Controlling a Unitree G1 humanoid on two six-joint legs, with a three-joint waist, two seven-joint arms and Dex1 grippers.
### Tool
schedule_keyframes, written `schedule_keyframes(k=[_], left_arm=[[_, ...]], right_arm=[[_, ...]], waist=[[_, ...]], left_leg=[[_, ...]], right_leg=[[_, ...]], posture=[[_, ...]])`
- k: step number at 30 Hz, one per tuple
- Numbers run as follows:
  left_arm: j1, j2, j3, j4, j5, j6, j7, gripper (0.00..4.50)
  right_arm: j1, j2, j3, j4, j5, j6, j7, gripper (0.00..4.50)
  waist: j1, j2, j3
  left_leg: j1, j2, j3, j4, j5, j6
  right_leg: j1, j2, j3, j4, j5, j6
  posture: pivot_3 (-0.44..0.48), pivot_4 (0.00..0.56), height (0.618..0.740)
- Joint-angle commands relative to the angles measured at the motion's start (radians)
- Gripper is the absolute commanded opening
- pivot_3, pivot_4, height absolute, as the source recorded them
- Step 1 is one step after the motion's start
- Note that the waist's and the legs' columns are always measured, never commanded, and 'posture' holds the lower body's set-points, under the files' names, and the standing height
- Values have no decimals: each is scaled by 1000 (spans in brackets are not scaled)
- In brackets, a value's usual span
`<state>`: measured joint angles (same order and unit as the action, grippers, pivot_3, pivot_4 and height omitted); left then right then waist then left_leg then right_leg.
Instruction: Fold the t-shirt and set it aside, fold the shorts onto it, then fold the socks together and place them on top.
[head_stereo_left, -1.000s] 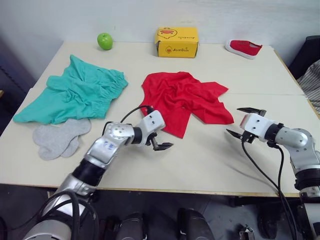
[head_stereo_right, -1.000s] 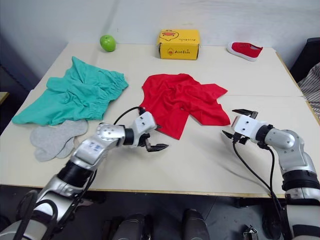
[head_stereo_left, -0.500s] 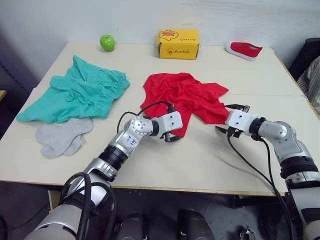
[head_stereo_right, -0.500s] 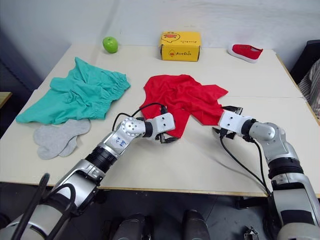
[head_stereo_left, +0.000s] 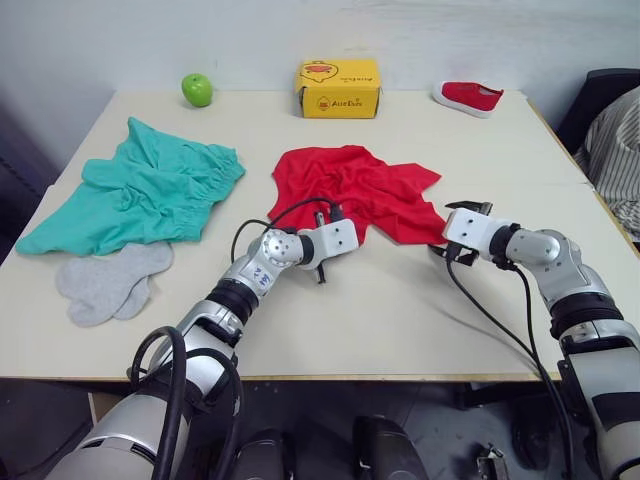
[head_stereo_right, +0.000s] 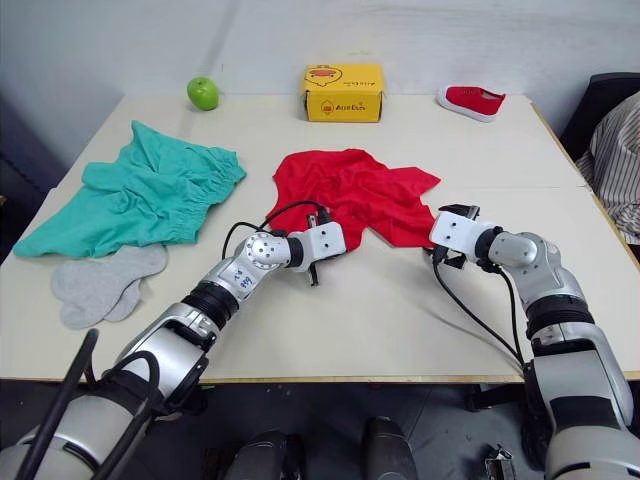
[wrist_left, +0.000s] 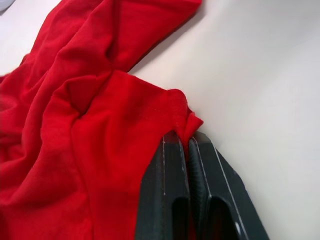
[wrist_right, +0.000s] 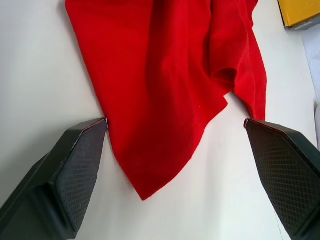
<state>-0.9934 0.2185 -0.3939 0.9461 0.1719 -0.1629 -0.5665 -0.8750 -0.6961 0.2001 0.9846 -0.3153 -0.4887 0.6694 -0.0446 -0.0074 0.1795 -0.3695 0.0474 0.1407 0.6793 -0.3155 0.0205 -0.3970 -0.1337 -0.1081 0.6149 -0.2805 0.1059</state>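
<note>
Red t-shirt (wrist_left: 90, 115) edge pinched in left claw (wrist_left: 187, 142)

wall (head_stereo_left: 480, 30): pale, plain, running behind the far edge | tabletop (head_stereo_left: 400, 310): cream, showing a seam line crossing its right half, taking soft even light | floor (head_stereo_left: 450, 440): dark, lying in shadow beneath the near edge | right edge: dark chair (head_stereo_left: 590, 100) standing beside striped cloth (head_stereo_left: 612, 150)

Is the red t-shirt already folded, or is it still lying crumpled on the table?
Still crumpled: the t-shirt lies bunched and wrinkled, with no neat fold. The left gripper pinches its corner.
</note>
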Motion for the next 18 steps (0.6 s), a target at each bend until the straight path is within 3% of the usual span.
schedule_keyframes(k=[1, 4, 10, 18], left_arm=[[35, 52, 98, -27, -61, 73, -46, 45], [67, 93, 191, -162, -129, 149, -70, 45], [144, 134, 267, -360, -162, 258, -70, 45], [203, 136, 296, -475, -171, 335, -45, 45]], right_arm=[[-14, 4, 25, 13, -12, 10, 47, 4500], [-8, 22, 18, -48, 28, 47, 99, 4500], [23, 49, 42, -96, 7, 86, 88, 4500], [-57, 62, 124, 71, -156, 48, -188, 4500]], waist=[[-6, 0, 0], [-12, 0, 0], [-9, -1, 1], [-13, -1, 0]], left_leg=[[0, 0, 0, 0, 0, 0], [-1, 1, 0, -2, 0, -1], [-5, 0, 3, -4, 0, -1], [-2, 0, 5, -2, 0, -2]], right_leg=[[-1, 0, 0, 0, 0, 0], [-2, 1, 0, 4, 0, -1], [-7, 1, 1, 4, -1, -1], [-6, 1, 4, 6, -1, -1]], posture=[[0, 150, 740], [0, 150, 740], [0, 150, 740], [0, 150, 740]])
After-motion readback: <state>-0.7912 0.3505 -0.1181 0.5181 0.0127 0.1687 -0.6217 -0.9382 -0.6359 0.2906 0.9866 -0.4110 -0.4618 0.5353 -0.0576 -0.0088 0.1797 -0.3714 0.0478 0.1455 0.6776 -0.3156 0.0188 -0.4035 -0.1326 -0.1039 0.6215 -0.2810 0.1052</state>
